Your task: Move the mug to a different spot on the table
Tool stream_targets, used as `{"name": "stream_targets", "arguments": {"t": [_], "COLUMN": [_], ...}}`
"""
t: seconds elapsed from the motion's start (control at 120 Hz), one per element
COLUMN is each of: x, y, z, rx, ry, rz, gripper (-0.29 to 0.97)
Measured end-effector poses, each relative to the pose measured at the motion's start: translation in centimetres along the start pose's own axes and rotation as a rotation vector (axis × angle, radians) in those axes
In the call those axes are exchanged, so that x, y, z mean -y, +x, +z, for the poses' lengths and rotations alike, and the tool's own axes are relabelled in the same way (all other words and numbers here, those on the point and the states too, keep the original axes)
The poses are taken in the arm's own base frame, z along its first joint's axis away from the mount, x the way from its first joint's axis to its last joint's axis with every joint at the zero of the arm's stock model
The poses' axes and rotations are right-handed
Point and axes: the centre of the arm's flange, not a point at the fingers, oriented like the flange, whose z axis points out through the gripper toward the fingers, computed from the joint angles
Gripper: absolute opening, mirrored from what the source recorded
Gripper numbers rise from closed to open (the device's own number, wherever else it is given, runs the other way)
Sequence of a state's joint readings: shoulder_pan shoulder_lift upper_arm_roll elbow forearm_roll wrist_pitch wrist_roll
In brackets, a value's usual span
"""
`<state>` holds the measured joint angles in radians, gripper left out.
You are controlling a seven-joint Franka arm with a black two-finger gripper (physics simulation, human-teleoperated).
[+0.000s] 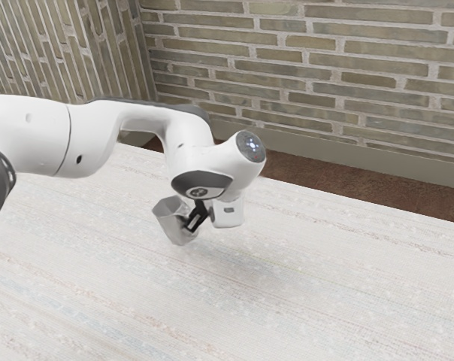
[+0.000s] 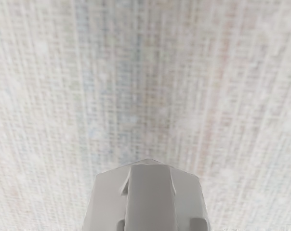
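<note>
Grey mug is held clamped in the hand, hanging tilted just beneath it and judged clear of the bench.

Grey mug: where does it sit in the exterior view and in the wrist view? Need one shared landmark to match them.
Exterior view: the pale grey faceted mug is tilted, just left of the picture's middle, with the black two-finger gripper pinching its handle.
Wrist view: the mug is close up, directly under the hand.
Shared landmark: the pale woven-pattern table top, which spreads out beyond the mug in both.
</note>
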<state>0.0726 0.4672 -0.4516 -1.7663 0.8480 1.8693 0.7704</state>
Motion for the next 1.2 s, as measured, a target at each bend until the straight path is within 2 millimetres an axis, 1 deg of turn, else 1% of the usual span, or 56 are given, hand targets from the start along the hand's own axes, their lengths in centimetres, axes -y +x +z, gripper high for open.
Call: {"name": "stream_targets", "arguments": {"t": [0.175,0.325,0.358,0.467,0.525,0.583,0.675,0.742,0.775,0.825,0.883,0.925,1.017,1.092,1.2], "x": [-0.8,-1.5,-1.5,-1.4,-1.2,-0.9,-0.5,-0.3,-0.1,0.3,0.7,0.8,1.1,1.5,2.8], "y": [-1.2,-1.9,-2.1,-2.5,-3.3,-3.5,-3.4,-3.5,-3.8,-5.3,-7.7,-9.2,-11.9,-13.3,-15.5], "z": [2.7,4.4,4.7,5.7,6.6,6.5,5.8,5.0,4.4,2.3,-0.8,-2.4,-3.5,-4.6,-6.6], "rx": [-0.009,-0.021,-0.027,-0.05,-0.067,-0.091,-0.13,-0.155,-0.169,-0.187,-0.207,-0.218,-0.228,-0.245,-0.291], "ry": [-0.055,-0.095,-0.103,-0.138,-0.161,-0.164,-0.152,-0.135,-0.125,-0.089,-0.037,-0.01,0.013,0.028,0.053], "rz": [-0.059,-0.106,-0.117,-0.153,-0.187,-0.211,-0.234,-0.249,-0.262,-0.294,-0.342,-0.371,-0.427,-0.462,-0.525], "gripper": [-0.06,-0.05,-0.01,0.23,0.34,0.42,0.51,0.56,0.57,0.6,0.62,0.63,0.65,0.66,0.67]}}
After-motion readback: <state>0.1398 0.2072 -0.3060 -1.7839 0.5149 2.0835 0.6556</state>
